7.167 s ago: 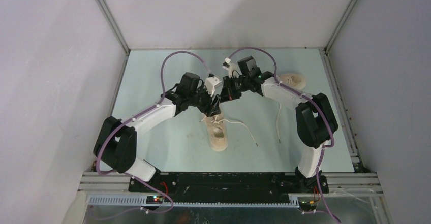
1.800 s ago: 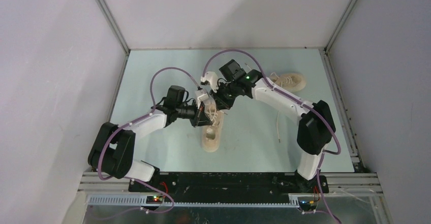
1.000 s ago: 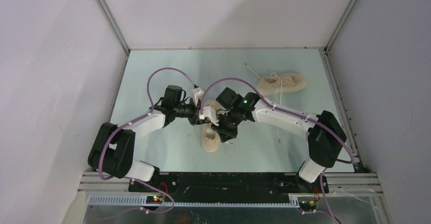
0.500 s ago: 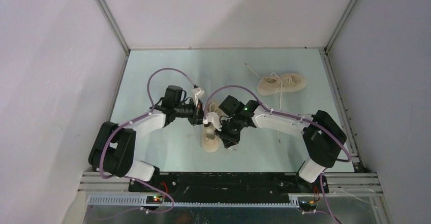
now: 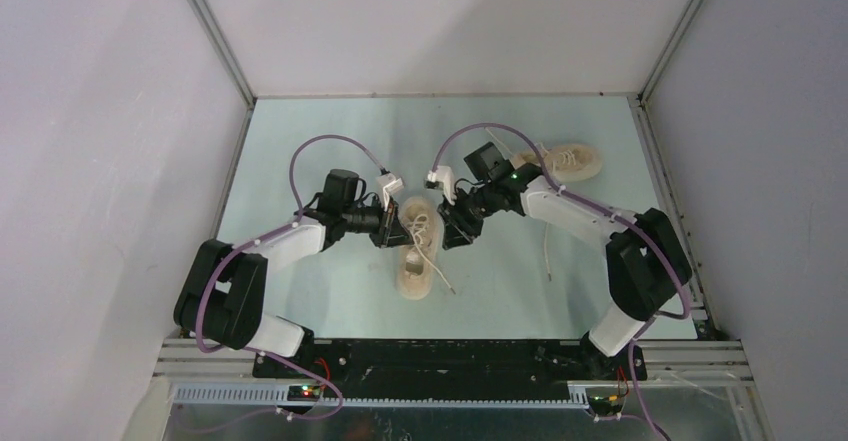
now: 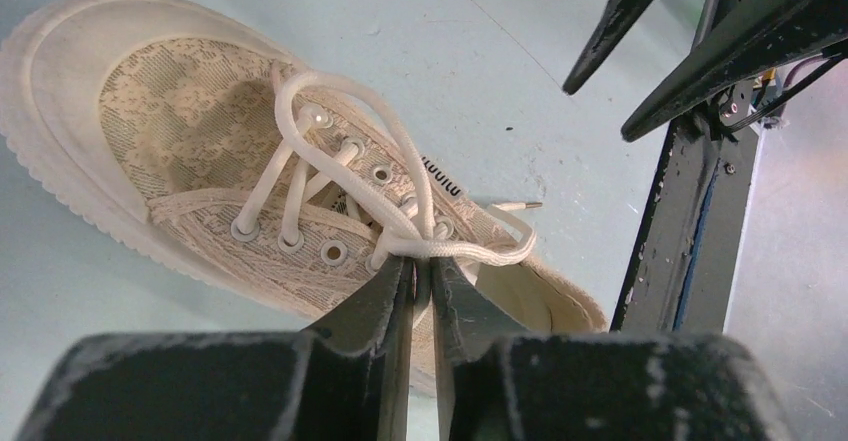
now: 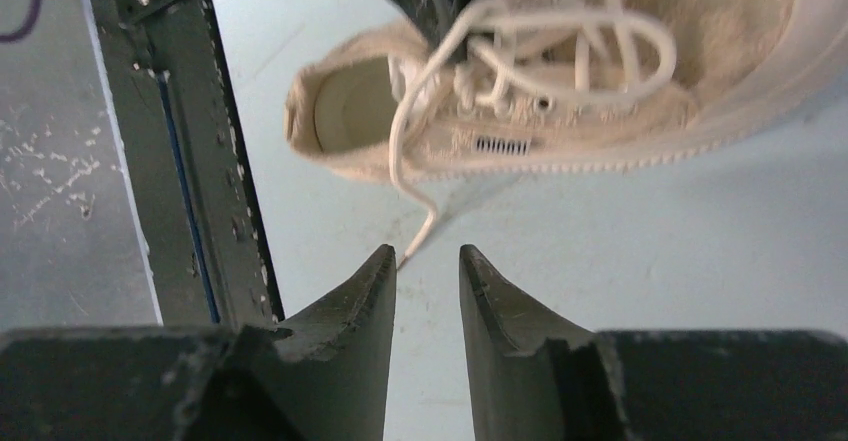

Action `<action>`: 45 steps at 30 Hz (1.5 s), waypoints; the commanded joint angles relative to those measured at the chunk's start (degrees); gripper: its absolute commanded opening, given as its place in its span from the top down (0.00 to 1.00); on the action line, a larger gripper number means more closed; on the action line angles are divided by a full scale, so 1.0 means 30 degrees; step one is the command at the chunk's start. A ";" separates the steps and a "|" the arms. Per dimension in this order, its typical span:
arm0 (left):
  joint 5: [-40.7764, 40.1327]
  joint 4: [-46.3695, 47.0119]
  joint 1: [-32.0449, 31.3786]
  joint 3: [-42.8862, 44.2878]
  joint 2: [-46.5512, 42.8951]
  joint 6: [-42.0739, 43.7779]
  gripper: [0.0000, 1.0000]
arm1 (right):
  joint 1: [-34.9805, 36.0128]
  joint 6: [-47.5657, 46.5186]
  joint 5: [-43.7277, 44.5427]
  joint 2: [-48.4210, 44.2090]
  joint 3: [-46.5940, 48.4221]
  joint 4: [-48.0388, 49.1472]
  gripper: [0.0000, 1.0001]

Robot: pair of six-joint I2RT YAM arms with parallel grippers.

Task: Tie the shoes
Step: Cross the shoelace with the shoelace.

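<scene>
**Left end effector (image 6: 421, 264) clenched on the lace (image 6: 478, 252) of the near shoe (image 6: 150, 101).**
Right end effector (image 7: 427, 261) hangs released beside it, fingers slightly parted, above the bench (image 7: 650, 291).

The near shoe (image 6: 150, 131) is cream-beige with a woven, lace-like pattern, a paler ribbed sole edge and off-white laces (image 6: 465, 252). The far shoe (image 5: 560, 161) looks the same cream, though it shows small. The tabletop (image 5: 300, 131) is pale blue-green. The left hand (image 6: 422, 266) and right hand (image 7: 425, 261) are black. The arms (image 5: 285, 246) are white, with purple cables (image 5: 330, 138).
</scene>
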 commanded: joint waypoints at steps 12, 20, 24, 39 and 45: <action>0.1468 -0.0125 0.0130 0.0314 -0.0192 0.0688 0.88 | 0.0223 0.2973 -0.2299 0.3874 0.2590 0.4501 0.67; 0.1575 -0.0202 0.0144 0.0401 -0.0055 0.0714 0.89 | 0.0366 0.3430 -0.2573 0.4389 0.2730 0.5693 0.67; 0.1655 -0.0267 0.0144 0.0424 -0.0076 0.0735 0.89 | 0.0468 0.3482 -0.2479 0.4868 0.2979 0.5886 0.68; 0.1507 -0.0811 0.0158 0.0679 -0.0129 0.0722 0.68 | 0.0402 0.3657 -0.2887 0.5353 0.3164 0.6075 0.95; 0.2093 -0.1470 0.0188 0.1373 0.0155 0.0146 0.43 | 0.0162 0.3810 -0.2948 0.5187 0.3174 0.6091 1.00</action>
